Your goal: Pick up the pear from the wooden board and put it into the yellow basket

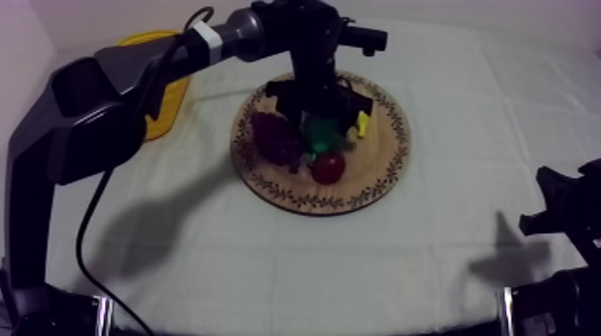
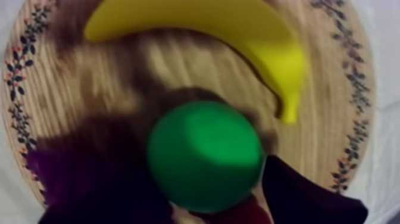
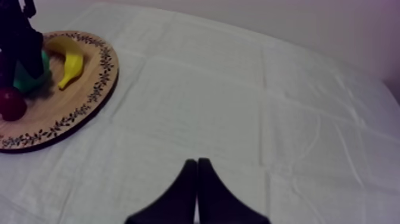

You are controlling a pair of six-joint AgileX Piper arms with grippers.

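The left jaws are set apart at each side of the pear (image 2: 205, 156) so it can be gripped — the right jaws are pressed together, not needed.

**Three Views Sharing One Board**

The top camera is looking down at a slant on the table (image 1: 447, 241), with the wooden board (image 1: 304, 201) at upper centre. The left wrist camera is hanging close over that board, facing down on the pear (image 2: 205, 155) and banana (image 2: 238, 30). The right wrist camera is looking low across the cloth (image 3: 238, 107) at it from well apart.
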